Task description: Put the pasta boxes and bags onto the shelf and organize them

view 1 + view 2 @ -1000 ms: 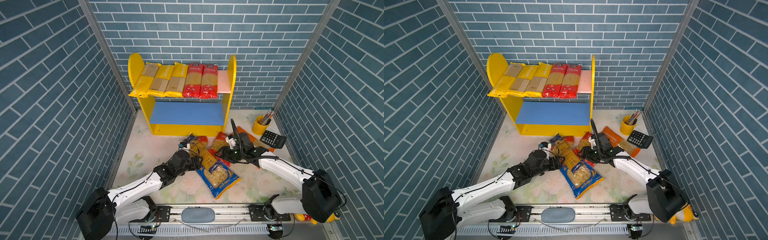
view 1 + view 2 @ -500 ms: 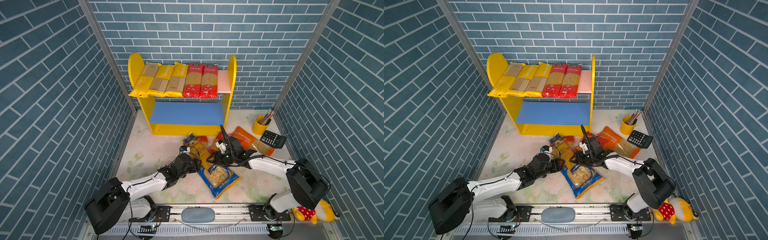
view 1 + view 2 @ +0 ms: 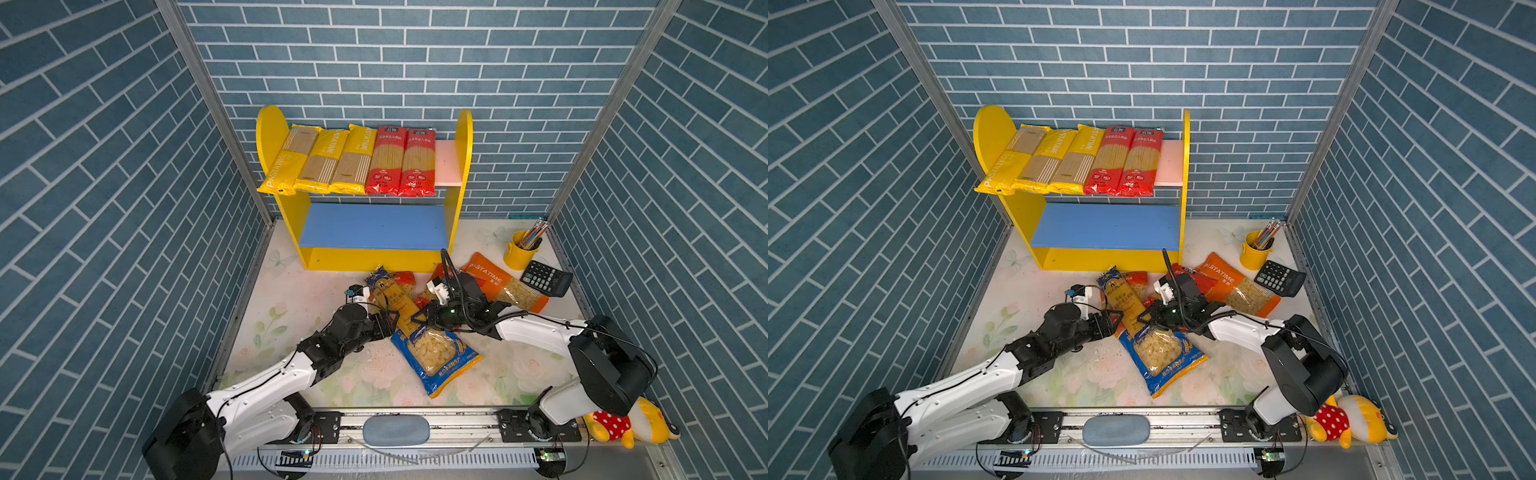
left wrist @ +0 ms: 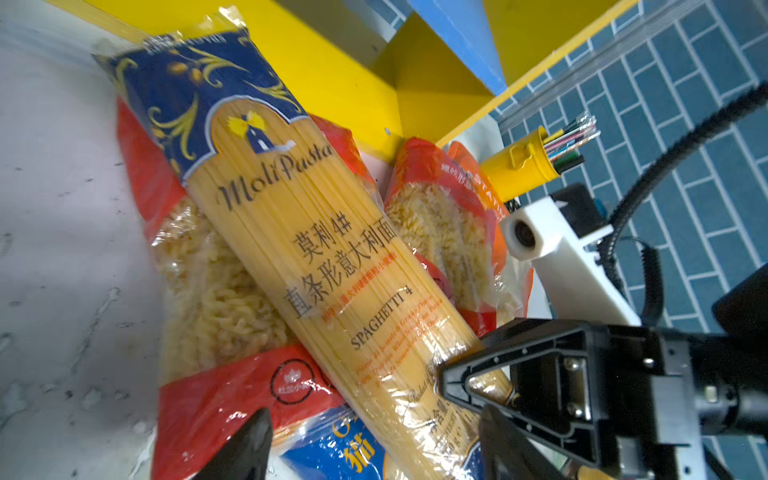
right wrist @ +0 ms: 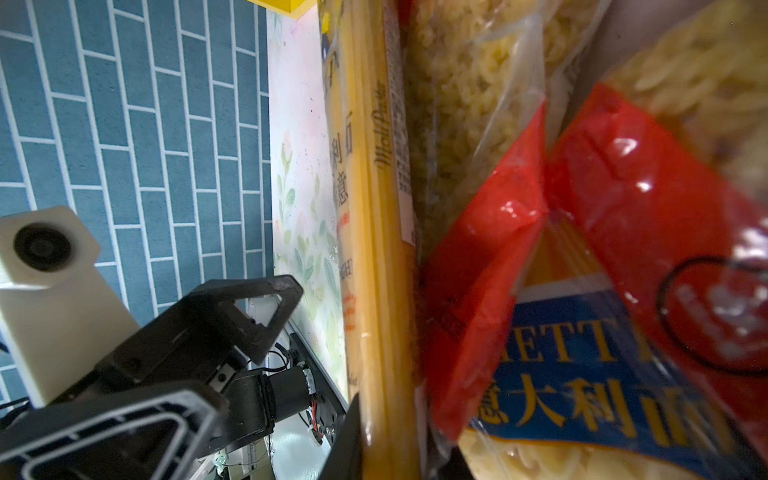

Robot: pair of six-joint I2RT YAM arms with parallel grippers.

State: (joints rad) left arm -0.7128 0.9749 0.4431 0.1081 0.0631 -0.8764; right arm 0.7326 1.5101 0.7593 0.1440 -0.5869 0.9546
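— Spaghetti pack [image 3: 392,298], position check?
— Not on the shelf [image 3: 374,226]. It lies flat on top of the heap on the table [image 3: 299,299], across red bags [image 4: 208,286] and the top edge of the blue bag [image 3: 436,357], just in front of the shelf's base.
— Long axis?
— Slanted. Dark-blue printed end toward the shelf, plain end toward the robot. That near end sits between the two arms.
— Left gripper [image 4: 376,436]?
— Jaws wide, both fingers off to the left of the pack, nothing held.
— Right gripper [image 3: 417,320]?
— Reaches from the opposite side, one finger on either side of the pack's near end. Gripping it.
— Nearer arm?
— The right. Judgement: lift by the near end and keep the axis pointing at the shelf. The upper board [image 3: 448,162] has a bare strip beside the five long packs [image 3: 357,162].
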